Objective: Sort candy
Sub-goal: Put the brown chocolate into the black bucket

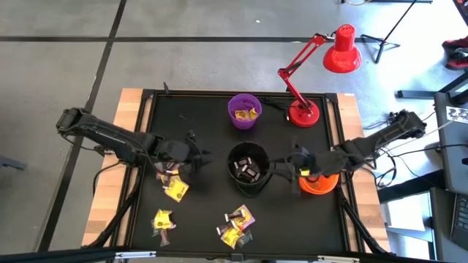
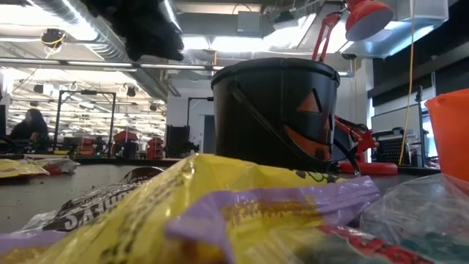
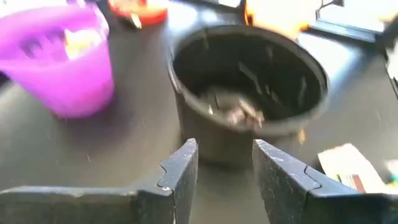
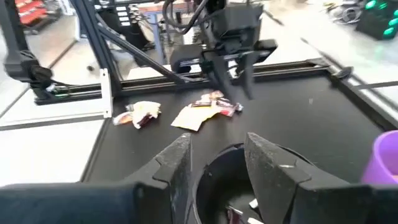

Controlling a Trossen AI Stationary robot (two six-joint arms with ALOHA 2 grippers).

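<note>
1. Taking the black bowl [image 1: 248,169] at the tray's middle as landmark: the left gripper [image 1: 191,155] hovers just left of it, fingers [image 3: 180,171] parted with nothing between them, aimed at the bowl, probably between pickups.
2. Loose candy [image 1: 175,188] lies left of and in front of the bowl in several small heaps, yellow and dark wrappers mixed, apparently the unsorted stock. On one dark wrapper in the low view the print is partial and not safely legible.
3. Dark pieces [image 1: 247,169] sit inside the black bowl.
4. Purple bowl [image 1: 244,111], behind the landmark, holds yellow pieces, suggesting sorting by colour.
5. Right gripper [image 1: 294,164] hangs just right of the bowl's rim, fingers [image 4: 268,161] apart and empty, seemingly placed for dropping into it.
6. Orange bowl [image 1: 319,183], right of the landmark.
</note>
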